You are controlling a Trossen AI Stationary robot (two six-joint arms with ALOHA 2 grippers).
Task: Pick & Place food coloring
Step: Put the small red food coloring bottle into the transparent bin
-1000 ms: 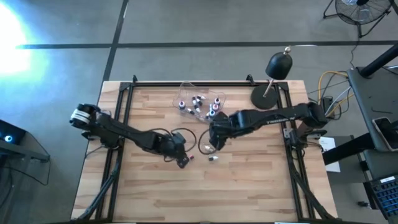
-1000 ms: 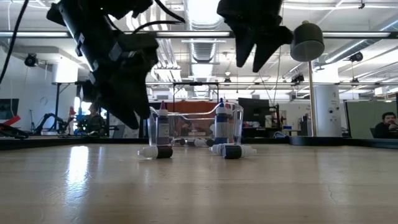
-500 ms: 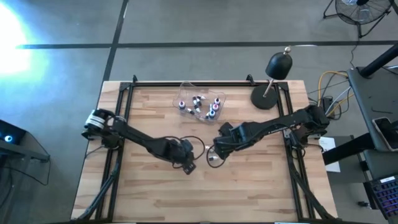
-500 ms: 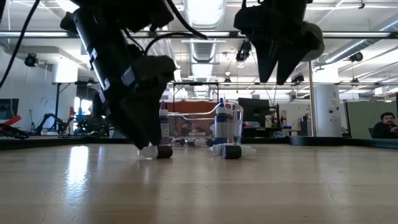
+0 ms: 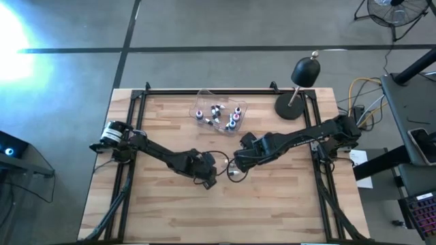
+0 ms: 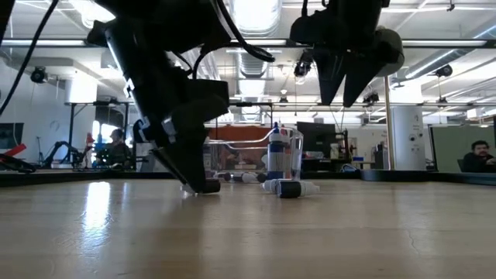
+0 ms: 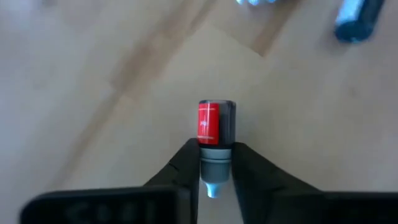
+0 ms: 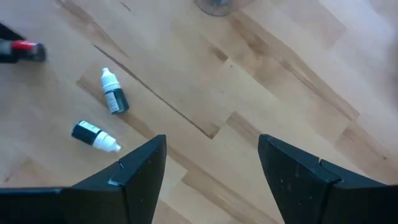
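A small dark food coloring bottle with a red label (image 7: 216, 123) lies on the wooden table, and my left gripper (image 7: 214, 149) is shut on it near the table's middle (image 5: 210, 180). Two more dark bottles with white caps (image 8: 114, 93) (image 8: 93, 135) lie on their sides close by; one shows in the low view (image 6: 288, 188). My right gripper (image 8: 212, 140) hangs open above them (image 5: 234, 169), touching nothing. A clear plastic tub (image 5: 204, 96) at the far middle holds several bottles. My left gripper pinches the red-labelled bottle at its cap end (image 7: 216, 163) between its two fingers. The fingers slant down from the table's left and lie along the bottle, whose labelled body sticks out past the fingertips. The bottle lies on its side at table level.
A black desk lamp (image 5: 300, 88) stands at the far right corner, its base (image 5: 289, 107) on the table. Cables loop beside both grippers. Bare wood stretches across the near half of the table (image 5: 218, 218). People sit in the room beyond.
My left gripper has come down to the table, moving a little toward the right edge, and has shut on the red-labelled bottle. My right gripper first moved toward the near edge, then kept still, open.
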